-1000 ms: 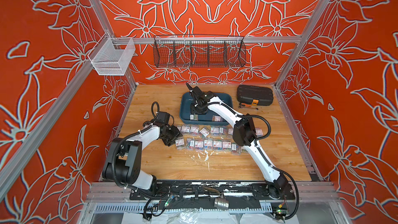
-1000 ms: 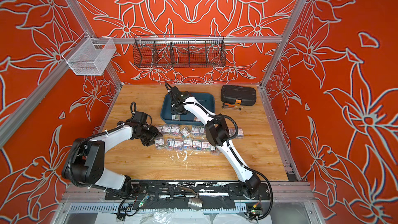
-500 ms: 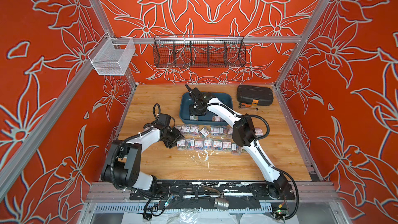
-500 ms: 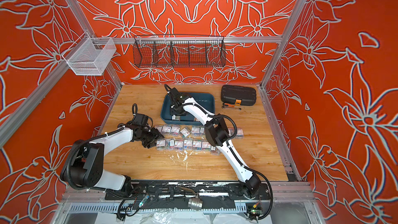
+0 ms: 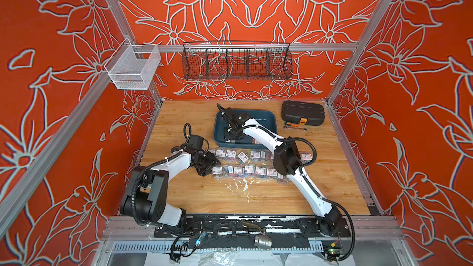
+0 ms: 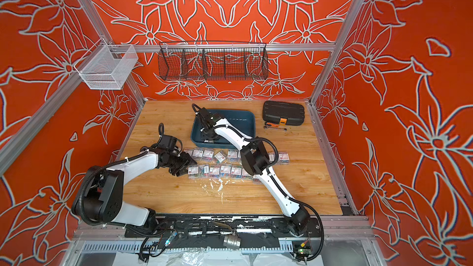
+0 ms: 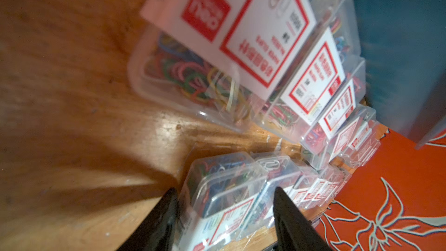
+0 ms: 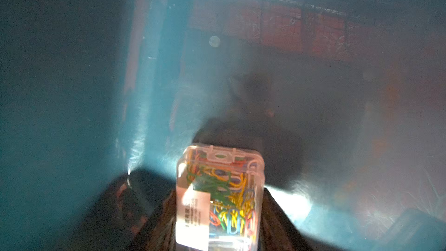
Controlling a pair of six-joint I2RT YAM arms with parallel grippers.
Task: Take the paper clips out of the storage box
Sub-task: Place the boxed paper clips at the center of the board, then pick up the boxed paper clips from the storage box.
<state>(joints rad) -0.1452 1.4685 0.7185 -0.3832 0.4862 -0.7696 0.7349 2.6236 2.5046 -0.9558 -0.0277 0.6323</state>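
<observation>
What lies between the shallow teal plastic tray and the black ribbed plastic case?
Only a narrow strip of bare wooden tabletop, in both top views.

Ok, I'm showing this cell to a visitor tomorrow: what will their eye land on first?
Probably the orange-red walls with big white flower outlines all round. Next, two rows of labelled paper clip boxes on the wooden table, on the near side of the teal storage box. Inside it, the right tool clasps one more clear box.

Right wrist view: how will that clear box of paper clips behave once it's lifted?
The paper clip box looks rigid, so probably won't flex. Its smooth clear walls may slip in the right gripper. Loose clips inside could shift.
</observation>
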